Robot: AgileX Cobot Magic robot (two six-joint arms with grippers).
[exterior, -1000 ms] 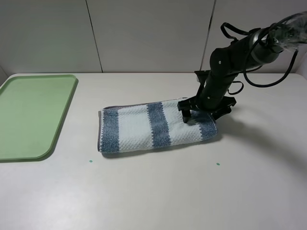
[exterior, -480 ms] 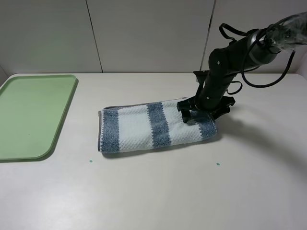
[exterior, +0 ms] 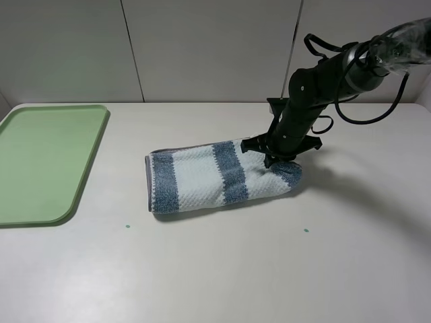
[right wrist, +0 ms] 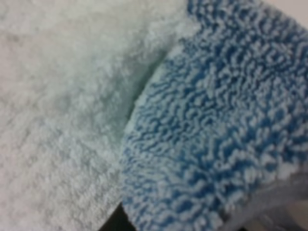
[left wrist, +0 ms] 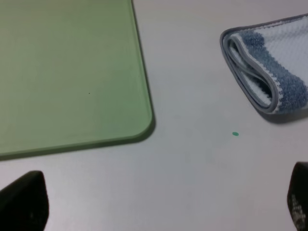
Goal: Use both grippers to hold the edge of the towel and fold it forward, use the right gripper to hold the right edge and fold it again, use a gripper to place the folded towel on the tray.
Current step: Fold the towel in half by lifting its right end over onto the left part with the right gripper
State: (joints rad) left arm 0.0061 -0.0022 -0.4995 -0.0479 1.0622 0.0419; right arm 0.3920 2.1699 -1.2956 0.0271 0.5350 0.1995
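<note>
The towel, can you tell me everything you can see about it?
The towel is fluffy terry cloth with wide dusty-blue and pale white stripes and a thin grey hem. It is folded double and lies on the white table, well apart from the green tray. The right tool pinches its right end, which puckers up a little there. Nothing else touches it.

A smooth, matte off-white tabletop meets a wall of flat pale-grey panels at its far edge. Thin dark vertical seams divide the panels: one left of centre, one right. Two tiny green dots mark the tabletop, well apart. The light is soft and even, and a faint grey shadow lies across the tabletop's right side.
</note>
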